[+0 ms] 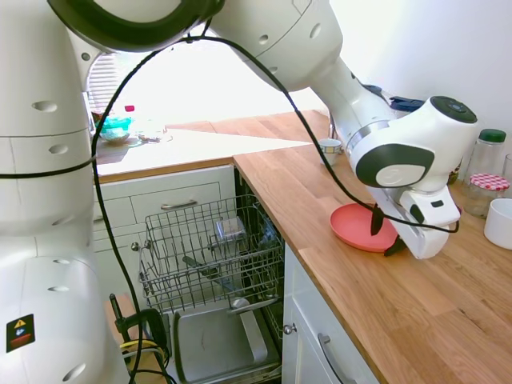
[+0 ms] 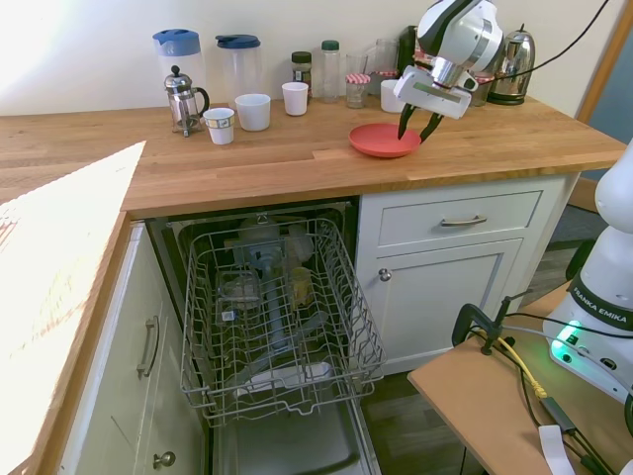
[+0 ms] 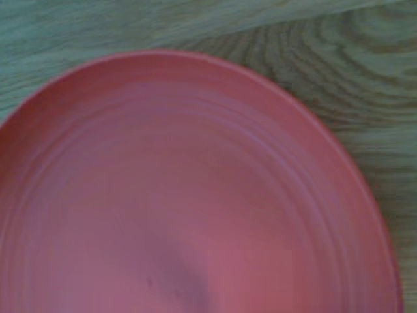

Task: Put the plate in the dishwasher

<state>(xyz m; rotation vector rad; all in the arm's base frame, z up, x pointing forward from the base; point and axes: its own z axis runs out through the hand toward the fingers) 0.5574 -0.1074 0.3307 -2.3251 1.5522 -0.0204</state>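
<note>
My fingers (image 2: 417, 127) hang spread apart, tips pointing down, one tip over the near rim of the plate (image 2: 384, 140) and the other just past that rim, with nothing pinched between them; I cannot tell whether either tip touches the plate. The plate lies flat on the wooden counter (image 2: 297, 158), directly beneath and slightly to one side of my fingers. It is round, shallow and coral-pink, matte like plastic, with a low raised rim and faint concentric rings across its face that show clearly in the wrist view (image 3: 195, 195), where it fills nearly the whole picture with only a strip of wood grain beyond its edge. Its surface looks bare, apart from a couple of tiny dark specks near the middle. Well below my fingers and off to the side, the dishwasher (image 2: 277, 327) stands open under the counter, its grey wire rack (image 1: 210, 252) pulled out over the dropped door (image 1: 216, 344), with a few items resting among the prongs. Beyond the plate, toward the wall, stand white mugs (image 2: 253, 111), a French press (image 2: 181, 99), two blue-lidded jugs (image 2: 176, 54), several jars (image 2: 357, 89) and a metal kettle (image 2: 515, 65), all well apart from my fingers except the nearest jars and a mug just behind them.
</note>
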